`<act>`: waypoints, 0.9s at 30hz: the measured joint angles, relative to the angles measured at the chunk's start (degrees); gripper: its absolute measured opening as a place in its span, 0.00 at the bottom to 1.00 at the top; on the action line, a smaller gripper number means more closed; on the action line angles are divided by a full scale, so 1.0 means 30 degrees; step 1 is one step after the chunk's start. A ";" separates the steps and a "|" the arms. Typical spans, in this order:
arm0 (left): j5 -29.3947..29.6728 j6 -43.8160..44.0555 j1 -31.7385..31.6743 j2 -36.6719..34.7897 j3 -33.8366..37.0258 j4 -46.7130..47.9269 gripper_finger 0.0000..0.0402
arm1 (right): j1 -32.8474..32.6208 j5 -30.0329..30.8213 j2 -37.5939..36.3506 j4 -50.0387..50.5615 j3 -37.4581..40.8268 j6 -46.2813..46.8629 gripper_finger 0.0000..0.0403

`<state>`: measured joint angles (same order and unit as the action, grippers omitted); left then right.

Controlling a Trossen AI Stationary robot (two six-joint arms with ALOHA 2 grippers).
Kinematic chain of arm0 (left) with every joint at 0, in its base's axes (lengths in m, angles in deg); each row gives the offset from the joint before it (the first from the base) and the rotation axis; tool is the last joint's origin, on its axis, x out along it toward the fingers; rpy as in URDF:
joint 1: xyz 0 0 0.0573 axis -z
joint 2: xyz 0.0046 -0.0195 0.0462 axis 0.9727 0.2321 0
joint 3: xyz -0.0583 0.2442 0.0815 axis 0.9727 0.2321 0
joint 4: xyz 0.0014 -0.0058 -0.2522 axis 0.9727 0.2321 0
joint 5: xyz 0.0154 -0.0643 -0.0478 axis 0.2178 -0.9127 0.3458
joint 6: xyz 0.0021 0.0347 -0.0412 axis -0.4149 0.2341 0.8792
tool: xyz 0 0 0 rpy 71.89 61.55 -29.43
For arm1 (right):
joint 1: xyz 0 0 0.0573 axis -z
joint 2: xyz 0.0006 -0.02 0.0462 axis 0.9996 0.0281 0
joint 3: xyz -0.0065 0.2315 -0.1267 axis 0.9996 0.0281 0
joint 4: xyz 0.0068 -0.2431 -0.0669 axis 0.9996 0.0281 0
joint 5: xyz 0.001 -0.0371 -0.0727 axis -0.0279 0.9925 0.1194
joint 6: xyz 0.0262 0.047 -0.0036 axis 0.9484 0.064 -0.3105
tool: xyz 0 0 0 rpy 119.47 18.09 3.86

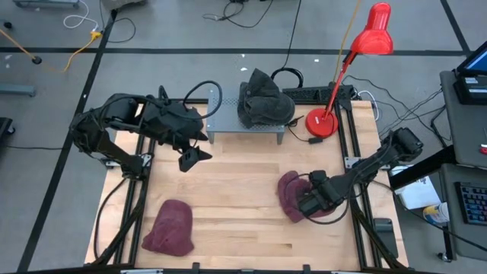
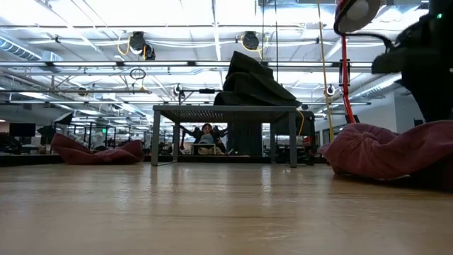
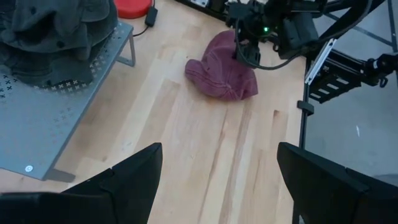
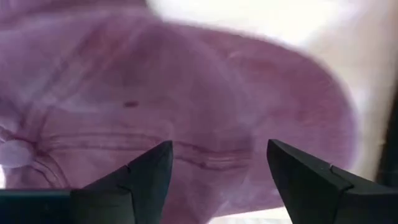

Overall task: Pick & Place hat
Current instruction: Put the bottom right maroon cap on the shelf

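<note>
A maroon hat (image 1: 289,190) lies crown up on the wooden table, right of its middle, and fills the right wrist view (image 4: 186,93). My right gripper (image 4: 217,152) hangs open right over it, pointing down, at the hat's right side (image 1: 308,204). A second maroon hat (image 1: 169,227) lies near the table's front left corner. My left gripper (image 1: 192,157) waits open, high above the table's far left part, holding nothing. My right gripper stands open over the maroon hat's crown (image 4: 211,124), coming from above with one finger on either side of a stretch of cloth. I cannot tell whether the fingertips touch the cloth.
A grey perforated stand (image 1: 228,125) at the table's far middle carries a pile of dark hats (image 1: 262,103). A red desk lamp has its base (image 1: 323,122) at the far right. Bare wood lies between the two maroon hats.
</note>
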<state>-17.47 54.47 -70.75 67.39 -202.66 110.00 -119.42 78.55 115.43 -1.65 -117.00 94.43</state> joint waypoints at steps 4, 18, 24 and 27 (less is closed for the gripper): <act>0.0034 0.0034 0.0000 0.0000 0.0000 0.0068 0.81 | 0.0081 -0.0797 0.0013 -0.0682 0.0788 -0.0234 0.61; 0.0029 0.1086 -0.0333 0.0039 0.0007 0.1899 0.81 | 0.0037 -0.1315 0.0007 -0.0765 0.1031 -0.2178 0.06; 0.0000 0.1005 -0.0321 0.0044 0.0007 0.1936 0.81 | 0.0037 -0.1314 -0.0181 -0.0202 0.0892 -0.4292 0.03; -0.0402 0.1020 -0.0328 0.0044 0.0007 0.1933 0.81 | 0.0089 -0.1228 -0.0829 0.0443 0.0522 -0.6230 0.01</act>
<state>-18.68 57.53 -71.74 67.52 -202.64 115.80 -119.15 74.87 112.94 -0.32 -115.44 75.74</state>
